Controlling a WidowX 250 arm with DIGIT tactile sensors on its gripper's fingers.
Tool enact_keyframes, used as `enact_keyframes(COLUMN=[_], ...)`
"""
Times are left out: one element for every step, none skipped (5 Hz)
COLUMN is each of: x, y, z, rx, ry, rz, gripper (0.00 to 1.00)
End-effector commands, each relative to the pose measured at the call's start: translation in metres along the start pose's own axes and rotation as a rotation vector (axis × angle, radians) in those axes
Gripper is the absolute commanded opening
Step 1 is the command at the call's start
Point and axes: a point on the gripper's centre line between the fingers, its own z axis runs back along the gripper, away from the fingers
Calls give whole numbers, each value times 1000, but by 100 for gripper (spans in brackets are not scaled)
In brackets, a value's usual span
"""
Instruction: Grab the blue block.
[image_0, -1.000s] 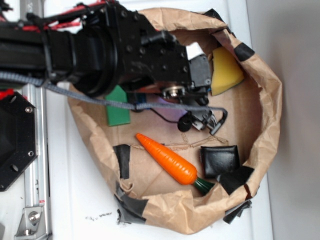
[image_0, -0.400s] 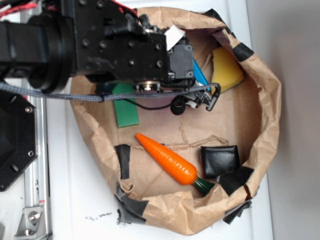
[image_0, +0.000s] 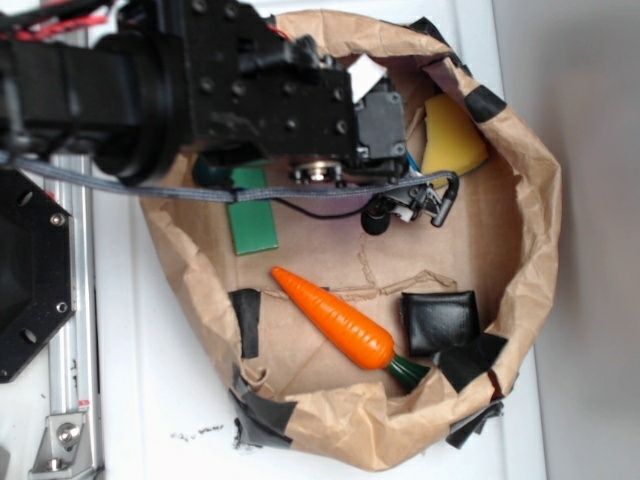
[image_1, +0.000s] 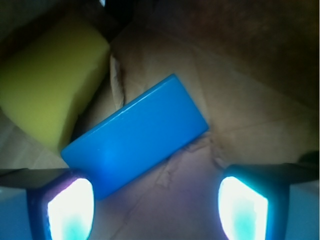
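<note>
Hovering low over the brown paper bag (image_0: 520, 215), the pincer (image_1: 156, 207) stands wide, its two glowing fingertips (image_1: 70, 210) well apart at the bottom corners of the wrist view with nothing between them. The blue block (image_1: 137, 135) lies flat on the bag's paper floor, set on a slant just ahead of the fingertips; its lower left corner sits close to the left one in that view, though I cannot tell whether they touch. A yellow sponge (image_1: 50, 82) lies just beside the block at the upper left, and whether the two touch cannot be told. In the exterior view the black arm (image_0: 200, 85) reaches in from the left over the bag's top rim and hides almost all of the block. The sponge (image_0: 450, 140) shows there against the bag's upper right wall. A green block (image_0: 252, 215) lies partly under the arm on the left of the bag. Lower down, an orange carrot (image_0: 335, 318) lies on a slant, its green end near a black square pad (image_0: 440, 320). The bag stands on a white tabletop (image_0: 150, 380).
</note>
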Motion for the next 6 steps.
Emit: enact_keyframes(x=[19,10,14,27,35,34], y=[-6,-4,12,18,12,-9], z=[0,24,52,58,50,34], rx=[-106,-145,-119,-121,-78,39], ry=[-11,-53,-27,89,161,48], rz=[-32,-289,-556,-800,-932,-1205], gripper=[100,100,100,100,100,100])
